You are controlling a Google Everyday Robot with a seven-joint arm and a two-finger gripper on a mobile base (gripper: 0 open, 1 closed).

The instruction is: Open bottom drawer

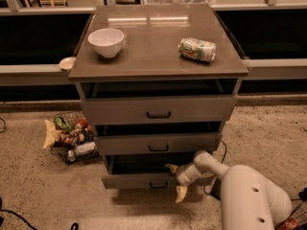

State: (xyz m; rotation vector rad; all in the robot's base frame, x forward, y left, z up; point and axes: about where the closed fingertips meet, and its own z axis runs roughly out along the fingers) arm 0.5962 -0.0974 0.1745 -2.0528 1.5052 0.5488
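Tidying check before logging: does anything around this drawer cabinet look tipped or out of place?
The drink can lies on its side on the cabinet top. A wire basket of snacks sits on the floor. The gripper is at the bottom drawer front.

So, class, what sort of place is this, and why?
Probably a robot test lab: a grey-brown three-drawer cabinet on speckled flooring, a wire basket of snack packets, and a white robot arm's gripper, open, at the grey-brown bottom drawer.
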